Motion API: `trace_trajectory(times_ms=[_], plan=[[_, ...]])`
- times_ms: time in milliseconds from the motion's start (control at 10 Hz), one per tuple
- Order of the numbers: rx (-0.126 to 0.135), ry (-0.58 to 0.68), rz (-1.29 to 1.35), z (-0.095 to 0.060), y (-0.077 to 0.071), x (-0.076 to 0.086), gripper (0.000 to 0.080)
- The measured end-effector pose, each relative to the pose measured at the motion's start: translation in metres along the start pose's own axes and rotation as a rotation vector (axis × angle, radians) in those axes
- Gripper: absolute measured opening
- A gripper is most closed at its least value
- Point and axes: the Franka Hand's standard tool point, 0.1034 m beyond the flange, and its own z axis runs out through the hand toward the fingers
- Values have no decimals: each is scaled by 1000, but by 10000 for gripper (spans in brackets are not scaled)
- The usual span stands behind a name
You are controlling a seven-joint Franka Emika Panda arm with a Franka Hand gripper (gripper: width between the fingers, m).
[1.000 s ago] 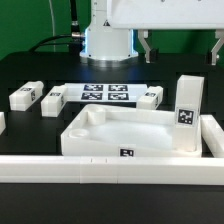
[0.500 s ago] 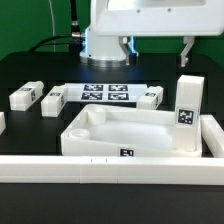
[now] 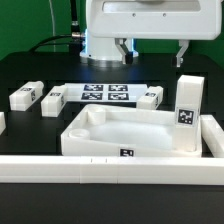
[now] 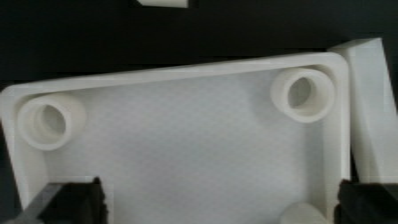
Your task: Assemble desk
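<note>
The white desk top [image 3: 125,132] lies as a rimmed tray in the middle of the table, with a small tag on its front rim. One tagged leg [image 3: 186,112] stands upright at its corner on the exterior view's right. Two legs [image 3: 22,97] [image 3: 52,100] lie to its left and one leg [image 3: 150,97] lies behind it. My gripper [image 3: 154,52] hangs open and empty above the tray's back. In the wrist view the desk top [image 4: 178,130] shows two round sockets, and the gripper [image 4: 221,205] holds nothing between its dark fingers [image 4: 75,200].
The marker board [image 3: 105,94] lies flat behind the tray. A long low white rail [image 3: 90,166] runs along the front and turns up the exterior view's right side [image 3: 211,134]. The arm's base stands at the back.
The gripper has moved toward the exterior view's left and slightly lower, over the tray's back. The parts have not moved.
</note>
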Motion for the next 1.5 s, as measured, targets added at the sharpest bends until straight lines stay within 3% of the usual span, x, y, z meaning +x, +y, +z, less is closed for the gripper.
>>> trace_trajectory(times_ms=[300, 900, 1100, 1500], plan=[[-13, -190, 14, 27, 17, -20, 649], [-70, -538, 8, 39, 27, -31, 649], [-54, -644, -50, 47, 27, -44, 649], [-48, -646, -75, 50, 26, -43, 649]])
